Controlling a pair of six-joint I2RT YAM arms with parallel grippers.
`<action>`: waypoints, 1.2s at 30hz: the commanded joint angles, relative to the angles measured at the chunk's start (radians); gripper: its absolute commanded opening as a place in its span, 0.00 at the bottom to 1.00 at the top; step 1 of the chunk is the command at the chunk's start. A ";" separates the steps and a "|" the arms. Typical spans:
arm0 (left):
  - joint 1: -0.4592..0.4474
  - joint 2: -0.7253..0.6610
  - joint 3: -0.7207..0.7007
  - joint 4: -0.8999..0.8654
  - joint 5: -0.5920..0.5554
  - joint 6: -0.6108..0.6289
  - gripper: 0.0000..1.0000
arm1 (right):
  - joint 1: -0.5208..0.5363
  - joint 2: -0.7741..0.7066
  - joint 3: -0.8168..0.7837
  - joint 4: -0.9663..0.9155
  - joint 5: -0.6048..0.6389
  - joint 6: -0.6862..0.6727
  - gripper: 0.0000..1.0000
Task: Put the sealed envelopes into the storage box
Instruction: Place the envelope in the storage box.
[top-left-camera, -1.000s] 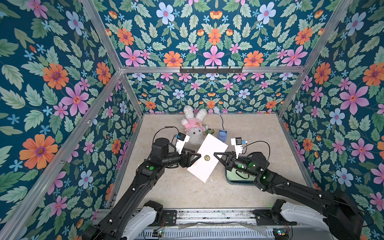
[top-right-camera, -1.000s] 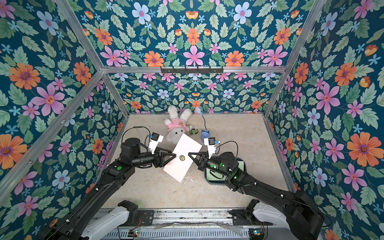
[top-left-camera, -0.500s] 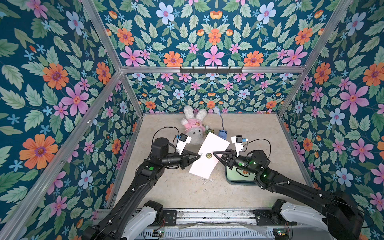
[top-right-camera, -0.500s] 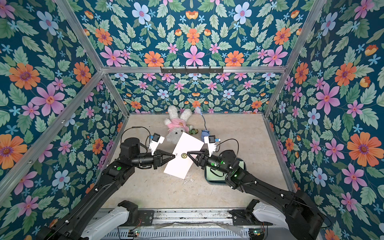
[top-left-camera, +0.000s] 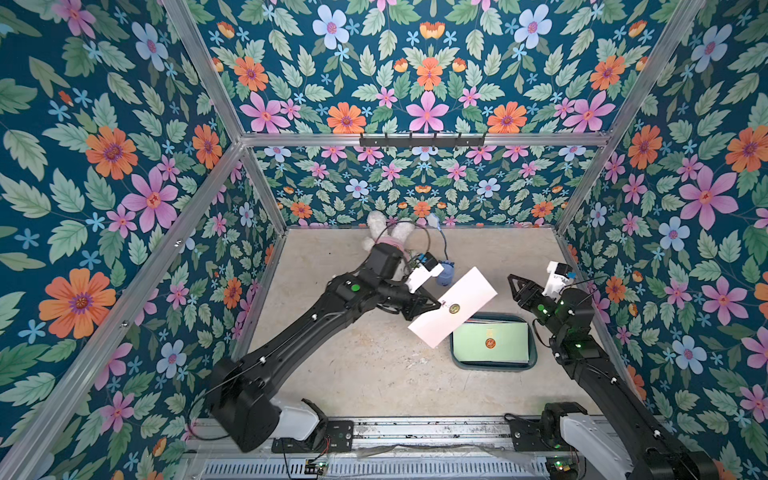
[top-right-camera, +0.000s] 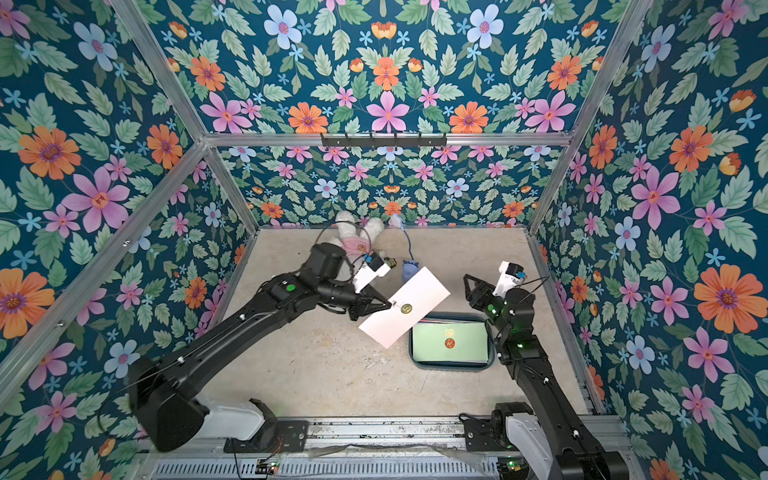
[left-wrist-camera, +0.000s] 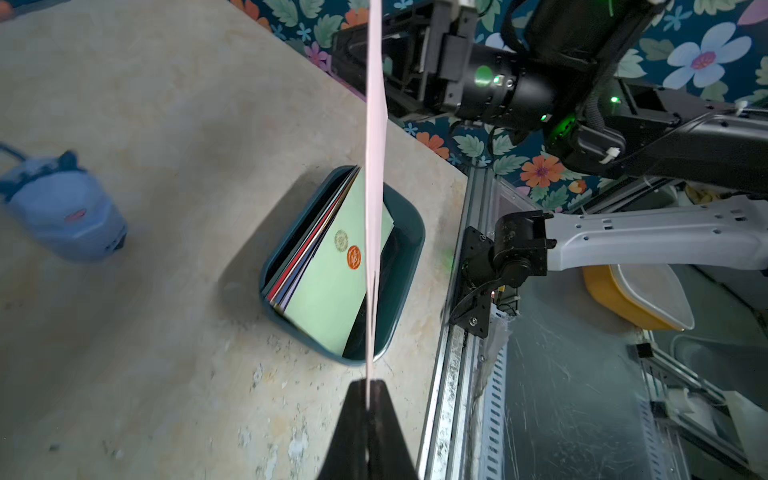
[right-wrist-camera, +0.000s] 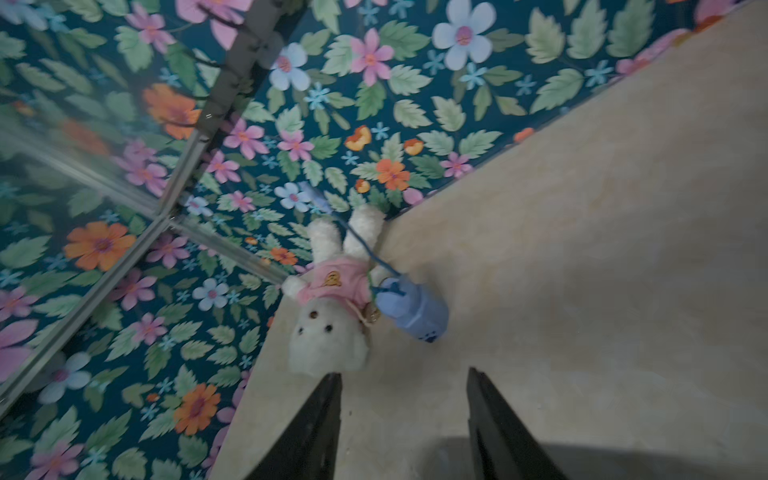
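Grip, left: left gripper (left-wrist-camera: 368, 386) is closed on one long edge of the pink envelope (top-left-camera: 469, 293).
Pink envelope: in the air, tilted, partly above the box (top-left-camera: 494, 367) corner.
Box: on the table (top-left-camera: 374, 374), holding a stack with green envelope (top-left-camera: 498, 340) on top.
Grip, right: right gripper (right-wrist-camera: 402, 372) stands open, empty, apart from the box.

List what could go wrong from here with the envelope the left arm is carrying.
1. The left gripper pinches the pale envelope at one long edge only. The right gripper is open and apart from it, so the envelope could droop or slip.
2. The envelope hangs skewed to the storage box, which holds a leaning stack with a green envelope on top. A corner could catch the rim, or the envelope could end up resting across it.
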 joint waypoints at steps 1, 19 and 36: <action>-0.056 0.181 0.199 -0.215 -0.062 0.196 0.00 | -0.097 0.014 0.006 -0.070 -0.053 -0.037 0.52; -0.176 0.792 0.817 -0.525 -0.121 0.394 0.00 | -0.161 0.066 -0.029 -0.110 0.008 -0.042 0.51; -0.239 0.842 0.843 -0.588 -0.223 0.410 0.00 | -0.162 0.089 -0.010 -0.115 0.006 -0.037 0.52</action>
